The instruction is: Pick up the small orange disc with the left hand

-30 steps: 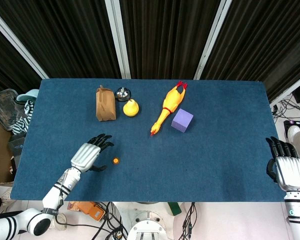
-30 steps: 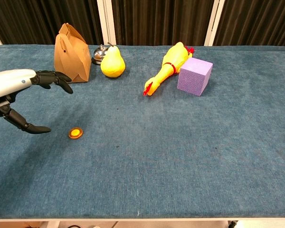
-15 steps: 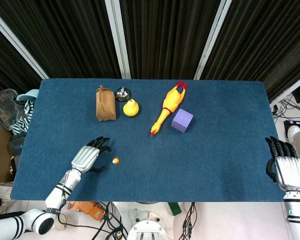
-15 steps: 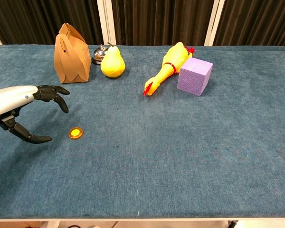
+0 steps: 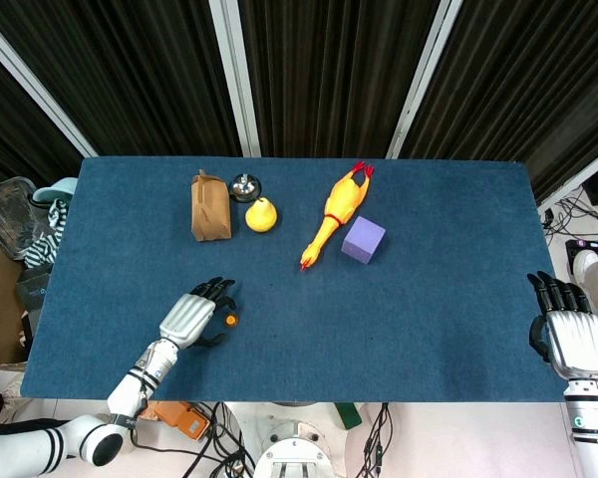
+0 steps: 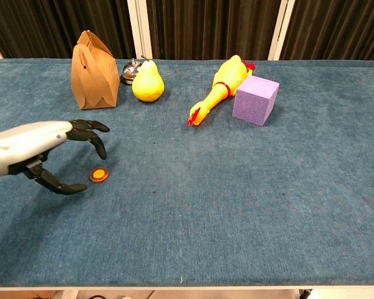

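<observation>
orange disc point(image 6: 99, 174) lies flat, round, between left hand's point(image 6: 50, 156) spread fingers point(image 6: 93, 134), untouched.

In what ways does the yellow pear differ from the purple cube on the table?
The yellow pear is rounded, with a narrow top and a stem; the purple cube has flat faces and sharp edges. The pear stands at the back beside the brown paper bag; the cube sits further right, next to the rubber chicken. The pear looks glossy, the cube matte. Both rest on the blue table, untouched by either hand.
</observation>
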Controlling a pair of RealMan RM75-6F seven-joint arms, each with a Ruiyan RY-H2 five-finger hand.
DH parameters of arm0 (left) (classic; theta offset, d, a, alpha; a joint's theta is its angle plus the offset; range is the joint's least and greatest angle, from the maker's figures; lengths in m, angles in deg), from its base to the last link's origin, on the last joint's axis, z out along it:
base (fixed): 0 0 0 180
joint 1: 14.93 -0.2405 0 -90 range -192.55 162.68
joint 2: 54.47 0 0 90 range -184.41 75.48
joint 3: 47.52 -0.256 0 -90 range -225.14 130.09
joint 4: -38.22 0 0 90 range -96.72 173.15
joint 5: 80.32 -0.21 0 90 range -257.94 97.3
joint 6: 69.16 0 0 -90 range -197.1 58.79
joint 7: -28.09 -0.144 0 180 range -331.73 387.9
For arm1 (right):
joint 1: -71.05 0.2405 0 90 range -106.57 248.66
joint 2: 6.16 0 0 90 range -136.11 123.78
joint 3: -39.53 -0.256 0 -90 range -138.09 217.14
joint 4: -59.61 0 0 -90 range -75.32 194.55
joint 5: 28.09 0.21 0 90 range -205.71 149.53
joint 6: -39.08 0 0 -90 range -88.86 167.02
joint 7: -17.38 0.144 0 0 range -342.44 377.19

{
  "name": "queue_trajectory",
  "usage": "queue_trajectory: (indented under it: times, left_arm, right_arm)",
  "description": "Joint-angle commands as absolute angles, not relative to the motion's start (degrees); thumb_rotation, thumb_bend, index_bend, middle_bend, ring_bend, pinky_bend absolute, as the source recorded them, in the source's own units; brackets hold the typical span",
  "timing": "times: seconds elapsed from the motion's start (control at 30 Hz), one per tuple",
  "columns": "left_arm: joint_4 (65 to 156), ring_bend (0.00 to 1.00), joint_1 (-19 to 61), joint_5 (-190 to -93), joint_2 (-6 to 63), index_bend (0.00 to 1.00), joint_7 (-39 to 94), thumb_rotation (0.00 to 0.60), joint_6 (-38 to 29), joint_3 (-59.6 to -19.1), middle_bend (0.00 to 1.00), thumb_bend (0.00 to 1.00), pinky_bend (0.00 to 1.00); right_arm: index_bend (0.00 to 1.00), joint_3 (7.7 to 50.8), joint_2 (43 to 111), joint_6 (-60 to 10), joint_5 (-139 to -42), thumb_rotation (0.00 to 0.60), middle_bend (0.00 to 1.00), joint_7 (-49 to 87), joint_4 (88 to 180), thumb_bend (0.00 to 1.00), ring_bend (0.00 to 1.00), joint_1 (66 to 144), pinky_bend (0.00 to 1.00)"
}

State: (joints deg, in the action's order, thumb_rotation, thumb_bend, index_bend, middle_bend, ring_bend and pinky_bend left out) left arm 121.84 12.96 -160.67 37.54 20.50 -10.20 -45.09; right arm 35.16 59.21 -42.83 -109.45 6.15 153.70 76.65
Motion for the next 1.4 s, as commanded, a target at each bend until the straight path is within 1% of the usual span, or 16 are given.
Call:
queue_trajectory:
  times: [0.03, 0.53, 0.7, 0.87, 1.1, 1.27, 1.4]
  left_arm:
    - [121.0, 0.00, 13.4, -160.0, 38.3, 0.37, 20.1, 0.600, -10.9, -45.0, 0.06, 0.23, 0.15]
    - [119.0, 0.00, 14.9, -158.4, 40.1, 0.42, 19.6, 0.600, -12.6, -44.8, 0.06, 0.23, 0.15]
    - [119.1, 0.00, 15.2, -157.8, 40.0, 0.45, 19.0, 0.600, -12.8, -44.6, 0.06, 0.23, 0.15]
    - [119.7, 0.00, 15.9, -156.9, 38.9, 0.49, 18.3, 0.600, -13.5, -44.1, 0.06, 0.25, 0.15]
    - [124.7, 0.00, 16.9, -156.2, 34.1, 0.50, 15.0, 0.600, -13.0, -42.8, 0.06, 0.26, 0.15]
    - [131.2, 0.00, 18.5, -153.9, 27.8, 0.50, 9.6, 0.600, -13.3, -40.5, 0.06, 0.26, 0.15]
    - [137.5, 0.00, 20.3, -150.4, 21.0, 0.50, 5.1, 0.600, -13.9, -37.8, 0.06, 0.29, 0.15]
  right_arm:
    - [0.14, 35.2, 59.2, -42.8, -109.5, 0.600, 0.15, 6.2, 153.7, 0.92, 0.17, 76.7, 0.16]
    - [0.14, 35.1, 59.4, -42.6, -109.2, 0.600, 0.15, 6.1, 153.6, 0.92, 0.17, 76.8, 0.16]
    - [0.14, 35.1, 59.4, -42.5, -109.3, 0.600, 0.15, 5.9, 153.6, 0.92, 0.17, 76.9, 0.16]
    - [0.14, 35.1, 59.4, -42.5, -109.2, 0.600, 0.15, 6.1, 153.7, 0.92, 0.17, 76.9, 0.16]
    - [0.14, 35.1, 59.5, -42.6, -109.3, 0.600, 0.15, 6.0, 153.7, 0.92, 0.17, 77.0, 0.16]
    - [0.14, 35.1, 59.5, -42.7, -109.2, 0.600, 0.15, 6.1, 153.7, 0.92, 0.17, 76.9, 0.16]
    - [0.14, 35.1, 59.5, -42.6, -109.2, 0.600, 0.15, 6.1, 153.8, 0.92, 0.17, 77.0, 0.16]
